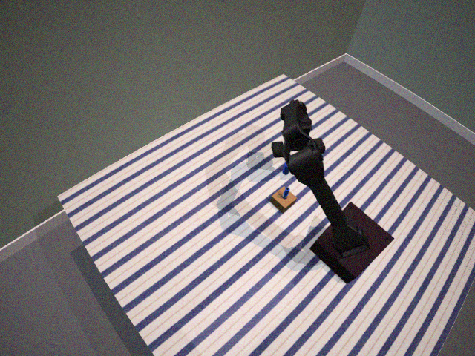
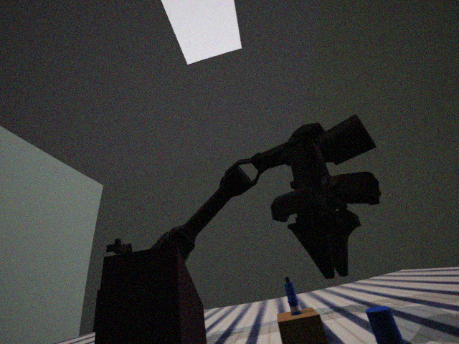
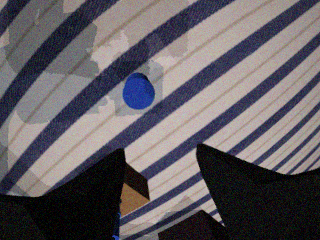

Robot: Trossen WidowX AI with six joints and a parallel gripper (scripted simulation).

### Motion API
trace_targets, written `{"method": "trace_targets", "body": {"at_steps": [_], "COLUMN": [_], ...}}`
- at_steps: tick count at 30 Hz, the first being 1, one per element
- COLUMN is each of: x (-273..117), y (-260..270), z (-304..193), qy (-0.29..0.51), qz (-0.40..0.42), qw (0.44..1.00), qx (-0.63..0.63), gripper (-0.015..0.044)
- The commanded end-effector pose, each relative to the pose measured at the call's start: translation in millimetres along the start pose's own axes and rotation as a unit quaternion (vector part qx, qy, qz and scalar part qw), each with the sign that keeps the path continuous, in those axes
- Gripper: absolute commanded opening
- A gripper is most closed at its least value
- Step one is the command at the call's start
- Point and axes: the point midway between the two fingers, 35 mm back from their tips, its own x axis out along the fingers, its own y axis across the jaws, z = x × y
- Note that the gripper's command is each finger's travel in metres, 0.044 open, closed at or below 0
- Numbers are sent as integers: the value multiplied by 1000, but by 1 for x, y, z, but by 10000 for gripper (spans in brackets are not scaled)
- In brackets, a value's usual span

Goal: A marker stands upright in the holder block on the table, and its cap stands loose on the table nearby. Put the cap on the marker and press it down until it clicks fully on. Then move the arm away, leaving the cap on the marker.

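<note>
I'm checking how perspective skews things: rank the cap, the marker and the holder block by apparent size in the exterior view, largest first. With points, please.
1. holder block [image 1: 283,199] [image 2: 302,327] [image 3: 134,200]
2. cap [image 1: 285,169] [image 2: 384,325] [image 3: 138,91]
3. marker [image 1: 286,192] [image 2: 291,294]

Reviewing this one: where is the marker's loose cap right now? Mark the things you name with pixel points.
The blue cap [image 1: 285,169] [image 2: 384,325] [image 3: 138,91] stands on the striped tabletop; in the exterior view it is at the lower right, right of the wooden holder block [image 1: 283,202] [image 2: 302,327] [image 3: 134,200].

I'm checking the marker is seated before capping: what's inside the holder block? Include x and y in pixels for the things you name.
The blue marker [image 1: 286,192] [image 2: 291,293] stands upright in the wooden holder block [image 1: 282,207] [image 2: 302,327] [image 3: 134,200], tip up. Its lower end is hidden within the block, so its depth cannot be seen.
</note>
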Motion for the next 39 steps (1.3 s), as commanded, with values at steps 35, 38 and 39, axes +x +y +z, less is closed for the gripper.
{"method": "trace_targets", "body": {"at_steps": [35,38,39], "x": [34,39,40], "y": [12,12,12], "z": [31,32,32], "qy": [-40,-40,-40], "qz": [45,45,45], "qw": [990,990,990], "qx": [130,130,130], "gripper": [238,238,238]}}
